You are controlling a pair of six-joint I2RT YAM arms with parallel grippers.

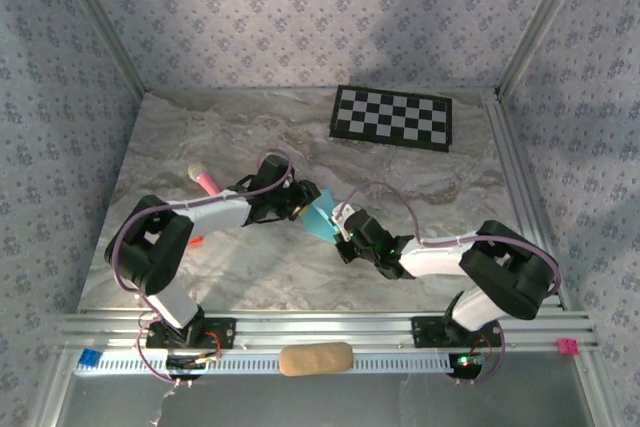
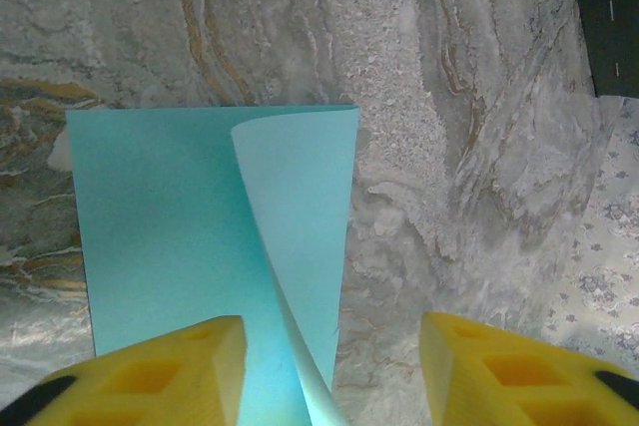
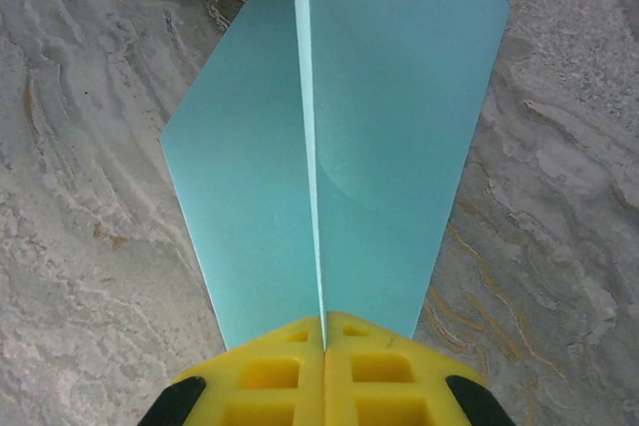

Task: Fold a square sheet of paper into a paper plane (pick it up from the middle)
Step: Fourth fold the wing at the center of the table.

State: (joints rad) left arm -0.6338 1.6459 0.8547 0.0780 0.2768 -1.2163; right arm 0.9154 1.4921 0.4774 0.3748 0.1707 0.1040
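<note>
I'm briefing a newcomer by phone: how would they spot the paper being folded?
On the marble table, look where the left arm and right arm meet. The square sheet of paper is pinched in the right arm's shut jaws. It is plain light blue, unlike the checkerboard mat behind and the pink marker pen leftward.

Sheet of paper [image 2: 160, 236]: light blue, lying on the marbled table [image 2: 469, 147]; one flap curls upward.
Left gripper [image 2: 329, 371]: jaws stand apart.
Fingers [image 2: 170, 371]: yellow; one overlaps the sheet's near end, the other is over bare table.
Raised flap edge: runs between the fingers, nearer the one over the sheet; contact cannot be told.
Wall [image 2: 609, 246]: floral, along the table edge, well apart from the sheet.
</note>
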